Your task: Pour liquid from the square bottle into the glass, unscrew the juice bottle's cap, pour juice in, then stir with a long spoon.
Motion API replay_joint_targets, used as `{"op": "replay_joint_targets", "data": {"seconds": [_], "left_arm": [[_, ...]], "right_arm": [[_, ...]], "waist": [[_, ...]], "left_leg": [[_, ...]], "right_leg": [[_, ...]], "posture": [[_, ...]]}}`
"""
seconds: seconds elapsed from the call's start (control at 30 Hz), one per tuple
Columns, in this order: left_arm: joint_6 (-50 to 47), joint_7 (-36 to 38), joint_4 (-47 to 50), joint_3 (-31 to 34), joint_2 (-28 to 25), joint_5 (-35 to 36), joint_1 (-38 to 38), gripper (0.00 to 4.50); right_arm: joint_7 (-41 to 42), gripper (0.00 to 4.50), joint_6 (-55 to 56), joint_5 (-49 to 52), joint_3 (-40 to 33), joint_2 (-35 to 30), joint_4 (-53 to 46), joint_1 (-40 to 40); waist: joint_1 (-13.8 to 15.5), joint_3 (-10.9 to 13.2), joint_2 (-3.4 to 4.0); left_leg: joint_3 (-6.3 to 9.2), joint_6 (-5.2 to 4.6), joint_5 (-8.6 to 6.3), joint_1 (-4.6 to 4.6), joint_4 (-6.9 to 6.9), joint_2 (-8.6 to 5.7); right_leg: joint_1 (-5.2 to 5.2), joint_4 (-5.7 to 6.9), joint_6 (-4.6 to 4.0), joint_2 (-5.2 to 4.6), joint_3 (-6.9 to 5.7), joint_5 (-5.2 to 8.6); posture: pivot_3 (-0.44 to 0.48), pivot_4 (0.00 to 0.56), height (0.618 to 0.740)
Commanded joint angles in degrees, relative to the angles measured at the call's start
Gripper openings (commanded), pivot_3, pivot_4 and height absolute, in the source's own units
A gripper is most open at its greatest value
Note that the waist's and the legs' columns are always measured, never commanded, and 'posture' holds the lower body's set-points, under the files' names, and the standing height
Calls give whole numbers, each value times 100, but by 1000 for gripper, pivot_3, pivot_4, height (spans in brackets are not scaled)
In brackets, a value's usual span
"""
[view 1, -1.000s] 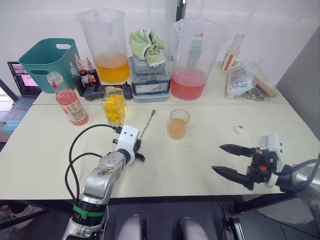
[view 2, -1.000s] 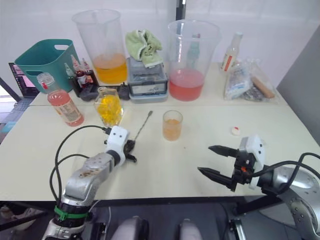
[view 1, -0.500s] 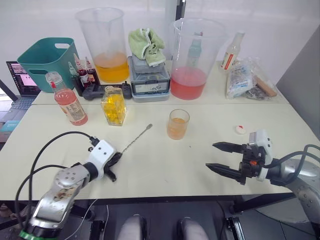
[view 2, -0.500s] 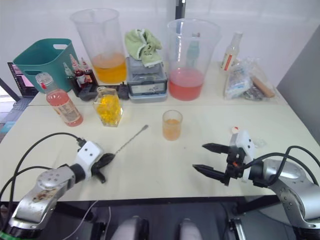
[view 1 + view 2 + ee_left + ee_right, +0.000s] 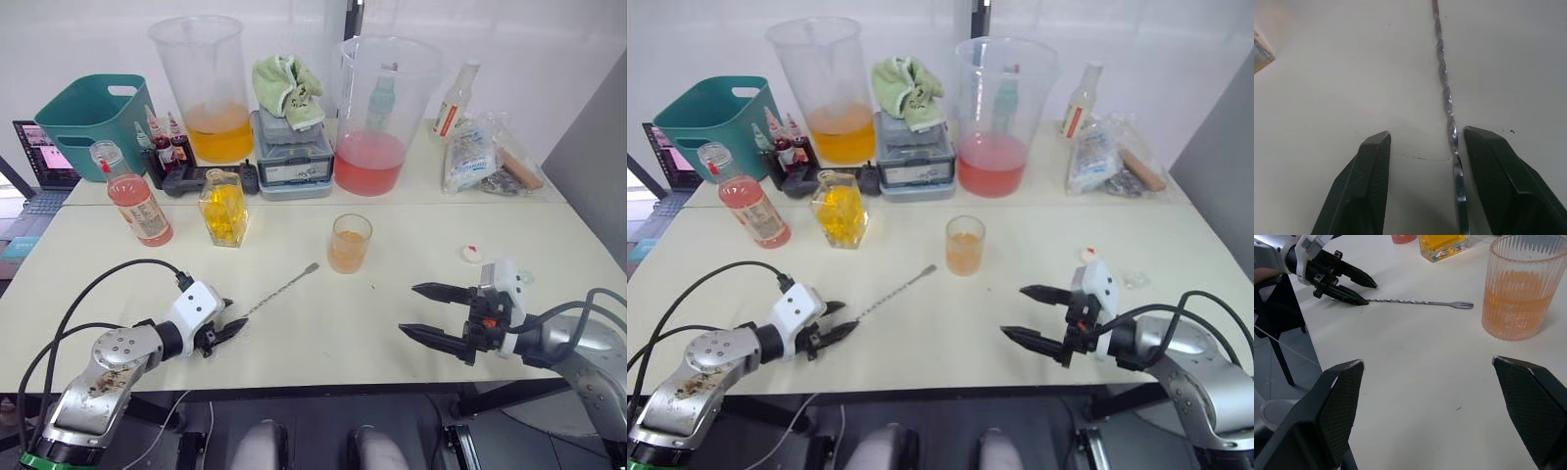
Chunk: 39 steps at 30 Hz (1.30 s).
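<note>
On the pale bench (image 5: 323, 323), the long spoon (image 5: 277, 290) lies flat, its twisted silver shaft running diagonally from near the glass (image 5: 350, 243) down toward the left hand (image 5: 227, 330). That hand rests low at the spoon's near end with its two black fingers parted narrowly; the wrist view shows the shaft passing between them, close against one finger, with a gap to the other, so nothing is clamped. The glass, ribbed and about half full of orange liquid, stands upright near the middle of the bench. Behind and to its left stands the square bottle (image 5: 223, 208) with yellow contents, and further left the juice bottle (image 5: 137, 203), upright and uncapped, holding pink-red liquid. The cap (image 5: 472, 255) lies on the bench well to the right of the glass. Just in front of the cap, the right hand (image 5: 423, 312) hovers with its fingers spread wide and empty, pointing toward the bench's centre. Two large beakers, one with orange liquid (image 5: 214, 90) and one with pink (image 5: 377, 116), stand along the back with a teal bin (image 5: 86, 123).
</note>
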State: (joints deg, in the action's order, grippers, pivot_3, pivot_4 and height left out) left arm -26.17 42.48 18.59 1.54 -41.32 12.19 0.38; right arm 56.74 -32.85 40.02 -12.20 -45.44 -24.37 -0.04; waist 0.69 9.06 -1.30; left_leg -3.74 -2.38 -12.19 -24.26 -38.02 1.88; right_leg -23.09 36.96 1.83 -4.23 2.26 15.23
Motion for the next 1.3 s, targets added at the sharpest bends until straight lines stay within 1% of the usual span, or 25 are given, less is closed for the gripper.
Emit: {"op": "replay_joint_targets", "data": {"seconds": [0.03,0.13,0.23,0.33,0.4,0.53,0.63,0.73,0.8,0.9,1.0,1.1,1.2,1.3], "left_arm": [[-337,218,86,-235,-177,7,35,2365],[-633,342,177,-386,-330,28,101,2365],[-876,311,160,-428,-281,122,121,1593],[-1033,277,80,-523,-304,97,79,516],[-1114,239,70,-526,-305,97,42,32],[-1547,131,234,-246,-87,484,-116,32],[-1572,43,325,24,34,669,-216,32],[-1506,-232,404,695,381,1077,-597,32],[-1733,-409,541,1059,619,1461,-869,32],[-1891,-575,767,1318,841,1880,-1177,32],[-1932,-823,918,1505,1045,2212,-1573,32],[-1872,-945,999,1406,1099,2295,-1847,32],[-1809,-978,1151,1061,1073,2209,-2011,32],[-1743,-1028,1252,791,1076,2135,-2113,32]], "right_arm": [[-35,4500,149,18,-143,3,-206,-11],[-61,4500,166,-15,-120,7,-208,-23],[-85,4500,173,-46,-93,12,-209,-40],[-107,4500,158,-66,-52,15,-203,-93],[-121,4500,145,-74,-29,18,-196,-132],[-231,4500,-59,82,-101,37,-157,-226],[-147,4500,-23,46,-56,-35,-146,-255],[-136,4500,-131,238,-27,57,-30,-538],[-113,4500,-221,358,-23,96,19,-661],[-118,4500,-358,529,-30,116,74,-788],[-300,4500,-662,866,-65,215,148,-1101],[-858,4500,-1155,1380,-180,508,349,-1633],[-1881,4500,-1632,1873,-261,1039,602,-2339],[-2817,4500,-1888,2379,-340,1687,814,-2807]], "waist": [[-1,0,0],[-7,0,1],[-13,-3,5],[-3,-6,10],[-4,-10,14],[2,-18,25],[8,-18,25],[4,-14,19],[6,-4,-4],[-2,-7,-10],[-7,-7,-11],[-21,-6,-13],[-41,-6,-13],[-47,-6,-13]], "left_leg": [[-1,0,0,0,0,-1],[-5,-1,0,4,0,-1],[-9,-2,-1,8,3,-1],[-9,-3,-1,12,4,-1],[-11,-3,-1,16,4,-1],[-15,-3,-1,18,4,-3],[-15,-3,-1,17,4,-4],[-15,-3,-1,14,4,-6],[-12,0,3,5,4,-6],[-3,0,3,3,3,-4],[-4,-7,-2,-1,3,-7],[-1,-7,-1,-2,3,-5],[-1,-5,0,-1,3,-5],[-1,-4,0,-3,3,-6]], "right_leg": [[1,0,1,3,0,0],[1,1,2,7,0,1],[2,2,2,9,2,1],[5,2,3,11,1,2],[9,2,4,12,2,2],[9,2,6,13,5,4],[9,2,7,14,5,4],[8,2,8,13,5,3],[-1,5,11,18,3,1],[2,6,11,29,3,0],[-2,10,16,26,6,-3],[-3,11,16,35,8,-4],[-3,12,16,40,13,-4],[-6,14,15,41,13,-4]], "posture": [[0,150,740],[0,150,740],[0,150,740],[0,150,740],[0,150,740],[0,150,740],[0,150,740],[0,150,740],[0,150,740],[0,150,740],[0,150,740],[0,150,740],[0,150,740],[0,150,740]]}}
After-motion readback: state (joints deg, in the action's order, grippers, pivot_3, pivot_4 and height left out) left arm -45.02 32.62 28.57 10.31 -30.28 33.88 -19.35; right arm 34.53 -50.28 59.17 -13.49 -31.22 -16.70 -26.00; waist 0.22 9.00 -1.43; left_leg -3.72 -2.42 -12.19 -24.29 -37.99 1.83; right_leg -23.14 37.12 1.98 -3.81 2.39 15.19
